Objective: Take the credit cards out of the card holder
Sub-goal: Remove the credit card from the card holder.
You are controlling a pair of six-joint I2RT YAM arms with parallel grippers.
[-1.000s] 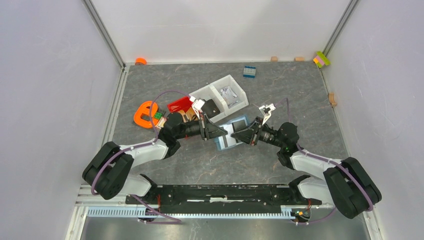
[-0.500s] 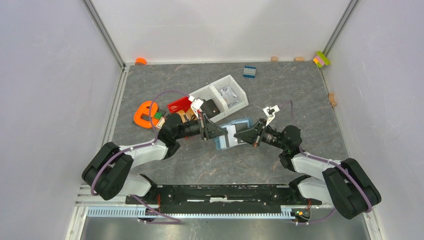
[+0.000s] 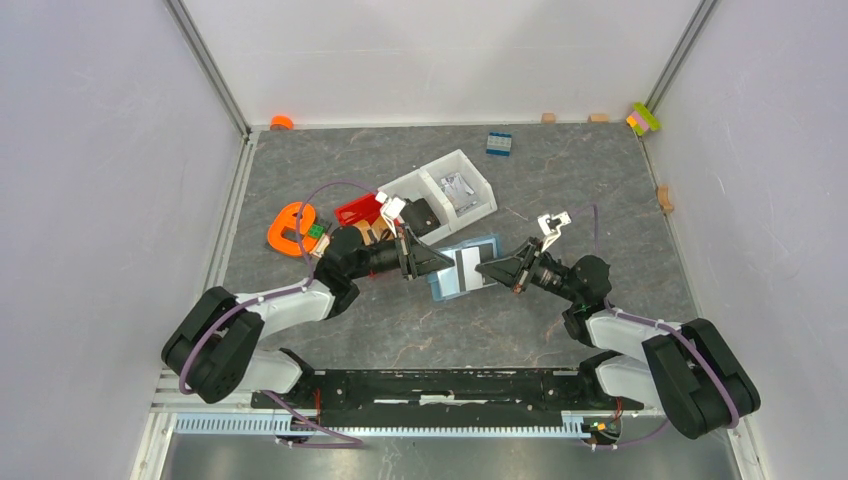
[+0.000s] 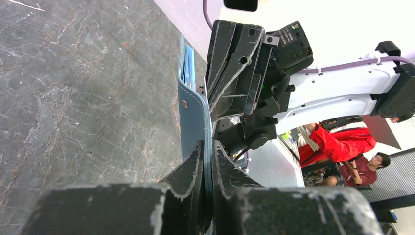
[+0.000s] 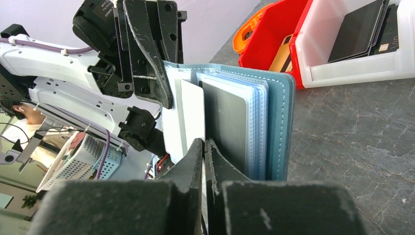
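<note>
Standing beyond the card holder (image 3: 466,268): white bin (image 3: 408,188), red tray (image 3: 358,211).

No text is legible on any item

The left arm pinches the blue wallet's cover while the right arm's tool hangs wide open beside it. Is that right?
Not quite. The right tool is not wide open: the right wrist view shows its jaws closed on the edge of a pale card sticking out of the blue wallet. The left tool does pinch the wallet's cover.
</note>
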